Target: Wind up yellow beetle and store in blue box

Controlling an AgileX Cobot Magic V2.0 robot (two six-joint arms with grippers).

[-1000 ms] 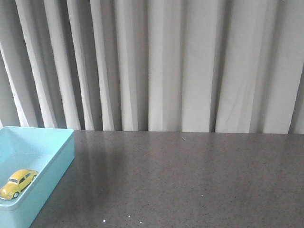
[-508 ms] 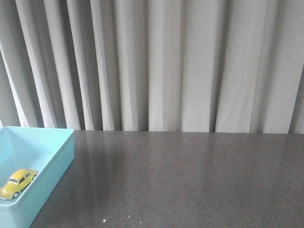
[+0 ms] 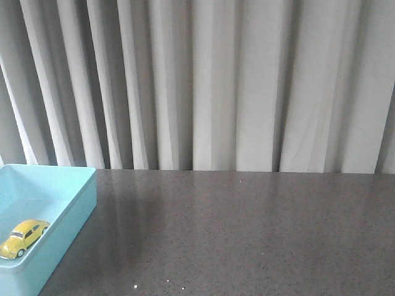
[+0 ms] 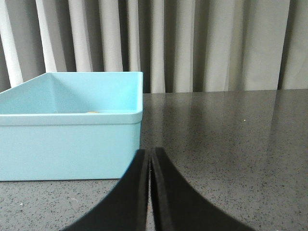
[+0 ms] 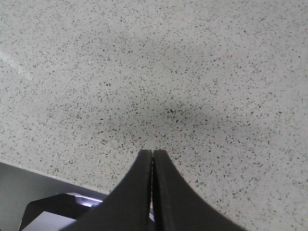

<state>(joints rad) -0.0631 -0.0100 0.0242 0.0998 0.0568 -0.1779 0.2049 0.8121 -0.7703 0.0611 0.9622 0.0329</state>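
Only the front view shows the yellow beetle (image 3: 23,238) inside the blue box (image 3: 74,209); wrist views show the left gripper (image 4: 150,156) and right gripper (image 5: 152,155) pressed closed, empty.

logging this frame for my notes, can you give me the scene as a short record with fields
toy car: yellow toy car, upright on its wheels inside the box
box: pale blue box, at the table's left edge in the front view
table: dark speckled table
backdrop: grey curtain
left hand: left hand shut, empty, outside the box near its corner
right hand: right hand shut, empty, over the table
storing step: car already in the box
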